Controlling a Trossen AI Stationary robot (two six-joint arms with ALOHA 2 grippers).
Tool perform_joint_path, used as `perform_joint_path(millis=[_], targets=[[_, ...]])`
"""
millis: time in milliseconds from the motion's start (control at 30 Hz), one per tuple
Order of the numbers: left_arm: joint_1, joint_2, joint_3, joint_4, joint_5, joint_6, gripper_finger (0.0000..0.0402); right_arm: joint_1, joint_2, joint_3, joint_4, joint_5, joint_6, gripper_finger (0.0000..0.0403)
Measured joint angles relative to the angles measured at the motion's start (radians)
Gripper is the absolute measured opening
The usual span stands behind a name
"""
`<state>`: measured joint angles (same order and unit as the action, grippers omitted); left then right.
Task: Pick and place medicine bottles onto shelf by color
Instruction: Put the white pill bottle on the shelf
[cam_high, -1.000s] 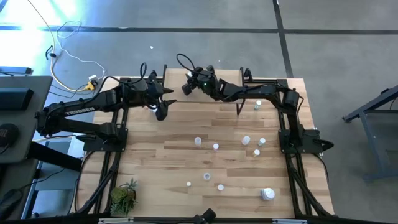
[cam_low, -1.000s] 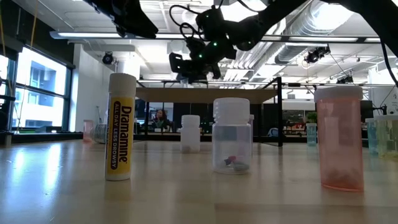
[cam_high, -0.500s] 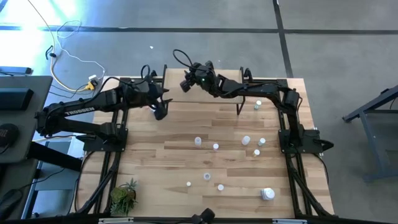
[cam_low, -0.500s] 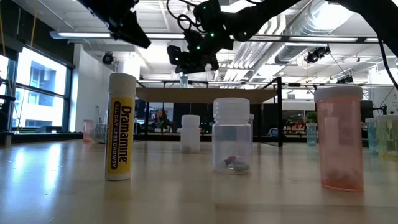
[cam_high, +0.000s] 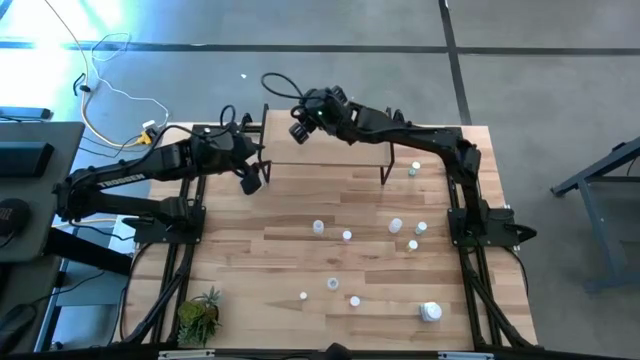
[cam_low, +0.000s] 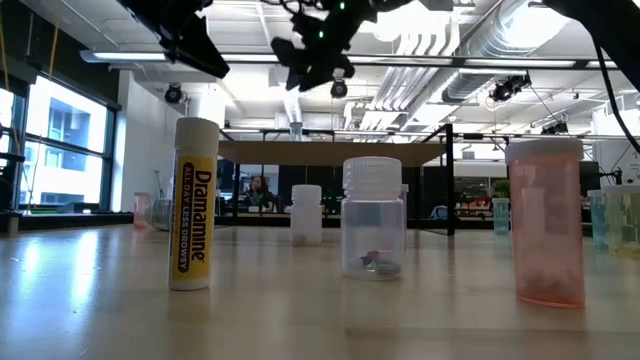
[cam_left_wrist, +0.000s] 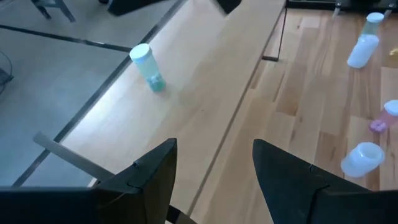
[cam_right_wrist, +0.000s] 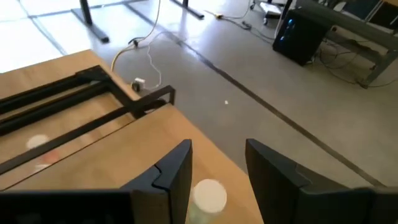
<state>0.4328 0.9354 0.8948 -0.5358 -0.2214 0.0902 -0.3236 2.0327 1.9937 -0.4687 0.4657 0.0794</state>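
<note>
- Standing nearest the front edge of the table (cam_high: 250, 260), a larger white bottle (cam_high: 430, 312) sits toward the right side, with a potted plant (cam_high: 200, 315) at the front left corner.
- Tiny medicine bottles (cam_high: 347, 236) are scattered upright across mid-table, well apart from each other. Most are on the right half, and cap colours are too small to tell from above.
- Low view close-ups: a yellow-labelled tube (cam_low: 194, 205), a clear bottle with a white cap (cam_low: 372, 218) and a pinkish bottle (cam_low: 545, 220), all upright.
- Left gripper (cam_high: 250, 181) hovers over the table just beside the shelf's left end. Its fingers are apart with nothing between them and touch nothing.
- Shelf (cam_left_wrist: 205, 93) stands at the table's far edge, a light wooden top board on thin black legs.
- One white-capped bottle (cam_left_wrist: 148, 67) stands upright on the shelf board near its far edge. It has a pale teal body and nothing is touching it.
- One more tiny bottle (cam_high: 415, 168) stands on the table just beside the shelf's right end.
- Right gripper (cam_high: 298, 131) hangs above the shelf's left part. Its fingers are spread and empty, raised clear of the board. Its wrist view looks down on a pale cap (cam_right_wrist: 208, 194) between the fingers.
</note>
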Motion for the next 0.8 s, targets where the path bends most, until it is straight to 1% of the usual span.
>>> perform_joint_path(millis=[167,300,533,800], targets=[[0.0,-0.014,0.0,-0.002,-0.011,0.0,0.0199,0.024,0.0,0.105,-0.193,-0.004,0.018,0.0141],[0.0,-0.015,0.0,-0.021,-0.018,0.0,0.0199,0.052,0.0,0.152,-0.33,-0.004,0.04,0.0141],[0.0,-0.015,0.0,-0.03,-0.025,-0.008,0.0199,0.114,0.0,0.154,-0.559,0.003,0.112,0.0141],[0.0,-0.015,0.0,-0.03,-0.025,-0.008,0.0199,0.178,0.0,0.152,-0.789,0.095,0.209,0.0141]])
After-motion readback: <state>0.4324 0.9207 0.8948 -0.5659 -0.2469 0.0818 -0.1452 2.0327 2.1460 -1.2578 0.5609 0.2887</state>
